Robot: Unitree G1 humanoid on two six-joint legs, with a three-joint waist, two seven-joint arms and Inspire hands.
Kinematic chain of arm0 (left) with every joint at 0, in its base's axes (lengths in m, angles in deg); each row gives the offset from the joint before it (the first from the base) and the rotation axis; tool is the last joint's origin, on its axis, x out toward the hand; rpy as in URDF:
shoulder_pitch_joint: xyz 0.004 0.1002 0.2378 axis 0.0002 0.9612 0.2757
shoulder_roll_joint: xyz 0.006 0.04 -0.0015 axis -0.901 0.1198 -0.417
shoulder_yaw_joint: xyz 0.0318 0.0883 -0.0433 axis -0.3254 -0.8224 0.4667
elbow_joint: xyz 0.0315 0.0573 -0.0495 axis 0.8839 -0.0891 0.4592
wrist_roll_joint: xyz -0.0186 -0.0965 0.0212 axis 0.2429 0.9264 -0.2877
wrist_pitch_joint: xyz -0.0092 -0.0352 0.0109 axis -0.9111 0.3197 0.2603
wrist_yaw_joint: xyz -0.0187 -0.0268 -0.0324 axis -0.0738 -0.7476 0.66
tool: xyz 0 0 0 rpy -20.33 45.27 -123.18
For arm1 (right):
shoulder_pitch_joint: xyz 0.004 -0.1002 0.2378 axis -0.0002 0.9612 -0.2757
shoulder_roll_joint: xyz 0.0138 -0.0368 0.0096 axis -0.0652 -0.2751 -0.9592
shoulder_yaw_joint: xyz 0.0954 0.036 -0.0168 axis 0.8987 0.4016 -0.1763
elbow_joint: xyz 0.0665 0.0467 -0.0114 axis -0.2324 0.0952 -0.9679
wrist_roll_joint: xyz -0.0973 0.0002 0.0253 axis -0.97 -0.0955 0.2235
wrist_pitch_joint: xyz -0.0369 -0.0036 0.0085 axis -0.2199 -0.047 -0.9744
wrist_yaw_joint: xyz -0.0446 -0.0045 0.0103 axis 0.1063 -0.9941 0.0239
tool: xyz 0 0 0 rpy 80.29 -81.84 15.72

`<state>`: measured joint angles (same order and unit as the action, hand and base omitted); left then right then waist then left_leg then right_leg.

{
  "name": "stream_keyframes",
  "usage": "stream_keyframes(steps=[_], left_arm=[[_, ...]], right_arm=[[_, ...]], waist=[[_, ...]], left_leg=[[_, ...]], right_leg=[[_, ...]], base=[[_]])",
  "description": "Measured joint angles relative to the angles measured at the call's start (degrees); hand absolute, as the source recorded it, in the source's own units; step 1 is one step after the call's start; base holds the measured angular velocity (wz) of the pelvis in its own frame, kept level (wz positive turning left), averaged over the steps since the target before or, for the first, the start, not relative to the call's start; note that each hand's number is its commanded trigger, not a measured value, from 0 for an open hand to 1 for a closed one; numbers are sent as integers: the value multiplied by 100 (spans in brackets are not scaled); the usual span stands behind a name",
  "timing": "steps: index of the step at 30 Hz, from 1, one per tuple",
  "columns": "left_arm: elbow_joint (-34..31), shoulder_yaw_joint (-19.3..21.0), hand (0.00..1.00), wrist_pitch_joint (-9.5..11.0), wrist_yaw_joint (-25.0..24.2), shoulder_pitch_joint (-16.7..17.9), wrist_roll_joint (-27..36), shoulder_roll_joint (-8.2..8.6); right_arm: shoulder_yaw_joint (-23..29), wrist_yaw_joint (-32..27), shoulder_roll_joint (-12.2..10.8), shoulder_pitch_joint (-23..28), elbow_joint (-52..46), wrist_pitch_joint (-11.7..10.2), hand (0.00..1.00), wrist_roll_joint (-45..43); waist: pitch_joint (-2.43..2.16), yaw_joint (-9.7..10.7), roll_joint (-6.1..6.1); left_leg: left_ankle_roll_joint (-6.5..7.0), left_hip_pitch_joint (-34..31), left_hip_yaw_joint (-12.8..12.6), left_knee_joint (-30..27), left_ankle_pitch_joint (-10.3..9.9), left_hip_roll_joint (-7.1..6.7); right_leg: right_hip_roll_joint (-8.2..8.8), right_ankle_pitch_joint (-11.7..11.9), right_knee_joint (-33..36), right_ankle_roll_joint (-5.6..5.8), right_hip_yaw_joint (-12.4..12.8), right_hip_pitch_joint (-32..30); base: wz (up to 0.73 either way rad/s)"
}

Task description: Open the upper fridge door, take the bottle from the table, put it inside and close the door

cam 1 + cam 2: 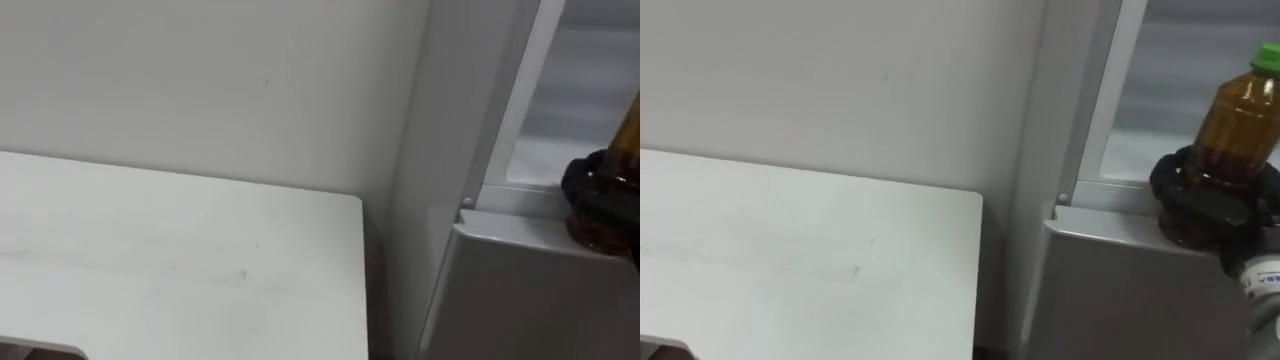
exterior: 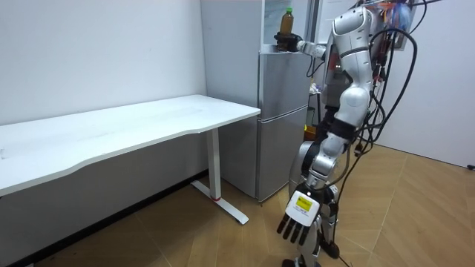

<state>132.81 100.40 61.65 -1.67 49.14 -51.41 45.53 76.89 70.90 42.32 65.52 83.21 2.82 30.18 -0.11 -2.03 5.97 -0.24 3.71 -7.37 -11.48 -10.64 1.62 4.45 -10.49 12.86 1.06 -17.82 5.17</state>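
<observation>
The robot is standing in front of the fridge point(image 2: 282, 111), next to the white table point(image 2: 148, 122). Its right hand point(image 1: 1200, 200) is gripping the bottle point(image 1: 1232, 125) (brown, with a green cap), dark fingers wrapping round its lower part. The bottle is sitting upright at the front edge of the open upper compartment, just above the lower door; whether its base is touching the ledge is unclear. The left hand point(image 2: 299, 215) is hanging low at the robot's side, fingers loose and straight.
</observation>
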Motion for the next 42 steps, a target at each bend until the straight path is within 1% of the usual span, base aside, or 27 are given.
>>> stream_keyframes(steps=[3, 8, 10, 12, 14, 15, 16, 17, 19, 20, 22, 26, 30, 32, 33, 34, 35, 36, 37, 38, 40, 41, 42], left_arm=[[-1, 48, 0, 2, -1, -5, -1, 0], [5, 111, 0, 4, -14, 14, 4, -8], [13, 150, 0, 2, -16, 18, 12, -8], [4, 202, 0, 2, -25, 48, 17, -7], [-9, 222, 0, 2, -30, 96, 8, -15], [-12, 222, 0, 1, -30, 113, 7, -15], [-17, 221, 0, 0, -31, 139, 7, -15], [-18, 221, 0, -4, -34, 166, 7, -15], [-29, 223, 0, -18, -36, 218, 7, -15], [-55, 230, 0, -51, -36, 252, 7, -15], [-55, 278, 0, -110, -36, 266, 6, -15], [-95, 454, 0, -123, -24, 288, 4, -17], [-177, 458, 0, -135, -7, 293, 6, -47], [-295, 457, 0, -161, -2, 299, 6, -54], [-311, 456, 0, -165, -2, 297, 6, -58], [-358, 455, 0, -173, -2, 295, 6, -65], [-407, 450, 0, -203, -2, 300, 6, -64], [-422, 450, 0, -218, -2, 299, 8, -65], [-469, 449, 0, -222, -3, 299, 11, -71], [-513, 431, 0, -221, -4, 296, 27, -94], [-518, 427, 0, -217, -7, 293, 54, -117], [-516, 423, 0, -222, -6, 294, 60, -117], [-518, 423, 0, -221, -5, 294, 61, -122]], right_arm=[[19, -221, 115, -160, 161, 0, 100, -22], [18, -488, 269, -401, 492, 1, 100, -71], [18, -578, 364, -546, 703, 3, 100, -81], [17, -624, 470, -720, 967, 3, 100, -90], [17, -651, 666, -870, 1211, 3, 100, -82], [17, -636, 703, -921, 1289, 3, 100, -77], [16, -625, 764, -999, 1420, 3, 100, -72], [-4, -632, 821, -1058, 1518, 7, 100, -73], [-4, -636, 876, -1064, 1533, 72, 100, -79], [-4, -653, 897, -1064, 1533, 125, 100, -81], [-4, -707, 917, -1070, 1534, 185, 100, -81], [-6, -905, 1047, -1125, 1534, 359, 100, -80], [-46, -962, 1069, -1319, 1740, 366, 100, -75], [-290, -1015, 1092, -1502, 1949, 368, 100, -64], [-365, -1011, 1095, -1539, 1987, 371, 100, -61], [-493, -992, 1105, -1566, 1999, 374, 100, -46], [-619, -921, 1105, -1650, 2108, 375, 100, -16], [-675, -884, 1107, -1708, 2186, 374, 100, 6], [-703, -865, 1114, -1813, 2263, 375, 100, 28], [-723, -834, 1114, -1910, 2347, 375, 100, 32], [-786, -808, 1114, -1965, 2413, 375, 100, 33], [-813, -817, 1129, -2023, 2408, 350, 100, 47], [-871, -837, 1160, -2044, 2409, 348, 100, 48]], waist=[[10, -9, 17], [61, -45, 116], [66, -54, 143], [60, -70, 148], [55, -120, 144], [51, -123, 142], [35, -141, 136], [-14, -179, 130], [-68, -190, 118], [-76, -191, 118], [-77, -212, 122], [-74, -292, 132], [-65, -316, 154], [-48, -321, 176], [-49, -322, 187], [-59, -334, 201], [-46, -356, 203], [-47, -377, 203], [-44, -445, 194], [-41, -464, 190], [-35, -548, 182], [-37, -639, 160], [-35, -664, 155]], left_leg=[[0, 10, -18, 10, 0, -3], [1, -18, 4, -11, -1, -2], [2, -70, 27, -46, -14, -1], [5, -112, 67, -118, -32, -1], [5, -125, 129, -136, -36, -5], [5, -127, 141, -137, -36, -5], [4, -144, 147, -140, -36, -4], [4, -192, 169, -145, -36, -6], [4, -244, 216, -163, -35, -13], [3, -256, 244, -168, -33, -17], [0, -282, 283, -171, -28, -23], [0, -337, 303, -193, -28, -25], [0, -380, 351, -208, -28, -31], [0, -448, 371, -216, -28, -30], [-1, -468, 369, -212, -28, -29], [-3, -519, 371, -222, -27, -27], [-3, -532, 370, -241, -27, -26], [-3, -536, 369, -254, -27, -27], [-3, -555, 376, -283, -29, -27], [-3, -620, 434, -334, -31, -32], [-4, -658, 464, -355, -30, -36], [-4, -744, 481, -403, -30, -34], [-4, -760, 496, -406, -30, -34]], right_leg=[[-1, 0, 4, 0, 12, 8], [0, -1, 20, 1, 4, -5], [0, -2, 19, 1, -16, -30], [2, -2, 18, 1, -49, -29], [7, -3, 17, 1, -106, -25], [8, -3, 17, 1, -122, -22], [8, -3, 16, 2, -132, -31], [9, -3, 14, 2, -153, -59], [14, -3, 15, 2, -206, -90], [16, -3, 16, 2, -232, -91], [20, -3, 16, 3, -274, -93], [22, -4, 15, 4, -289, -126], [22, -5, 1, 5, -324, -128], [22, -6, 2, 5, -348, -157], [22, -8, 5, 1, -348, -179], [21, -12, 15, -6, -352, -232], [21, -11, 14, -6, -361, -242], [22, -11, 15, -6, -361, -240], [22, -11, 11, -6, -371, -240], [21, -11, -7, -6, -430, -241], [18, -11, -10, -6, -467, -259], [16, -11, -3, -7, -481, -308], [16, -11, -1, -7, -497, -325]], base=[[0], [0], [6], [10], [12], [11], [7], [8], [12], [11], [9], [3], [6], [3], [0], [0], [0], [0], [12], [22], [17], [4], [11]])
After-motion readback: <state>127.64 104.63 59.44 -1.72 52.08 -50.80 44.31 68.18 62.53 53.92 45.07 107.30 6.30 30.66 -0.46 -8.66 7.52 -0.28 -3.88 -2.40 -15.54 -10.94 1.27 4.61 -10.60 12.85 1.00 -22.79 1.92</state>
